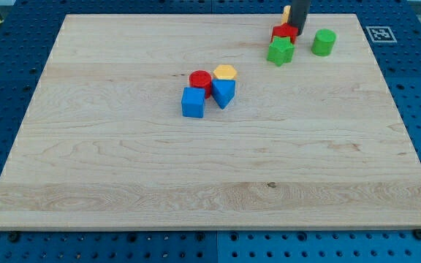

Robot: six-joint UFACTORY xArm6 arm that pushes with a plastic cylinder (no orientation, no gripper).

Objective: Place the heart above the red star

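Observation:
The red star lies near the view's top right, with a green star touching it just below. A yellow-orange block, mostly hidden behind the rod so its shape is unclear, sits at the board's top edge just above the red star. My tip comes down at the red star's right side, right next to it and just below-right of the yellow-orange block.
A green cylinder stands to the right of the tip. Near the board's middle is a cluster: a red cylinder, a yellow hexagon, a blue cube and a blue triangle. The board's top edge is close.

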